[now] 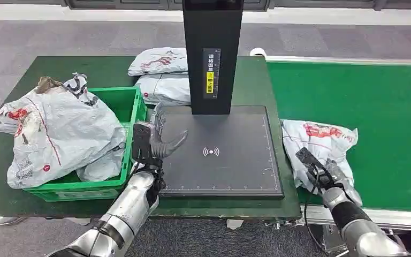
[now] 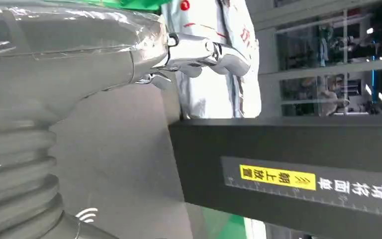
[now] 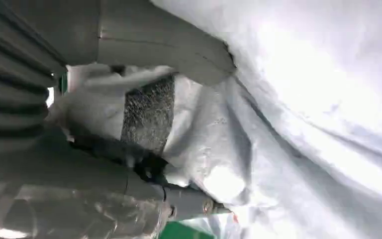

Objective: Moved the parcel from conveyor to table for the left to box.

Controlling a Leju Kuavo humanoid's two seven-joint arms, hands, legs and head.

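While the right hand sits on the near edge of the parcel, that parcel lies on the green conveyor, just beside the right side of the desk. The right wrist view shows fingers and thumb pressed into crumpled white plastic with a fold of it between them, so the right hand grips the parcel.

Left hand: raised upright over the left edge of the dark scanner pad, fingers spread apart, holding nothing. Left wrist view agrees: silver fingertips extended in free air, with the scanner's black post and its yellow label close beside.

Green crate stands on the left part of the desk, heaped with grey-white mail bags that spill over its left rim. Two more bags lie stacked behind the crate, at the far side of the desk, to the left of the black post. The pad carries a white wireless symbol near its middle. Grey carpeted floor surrounds the desk.
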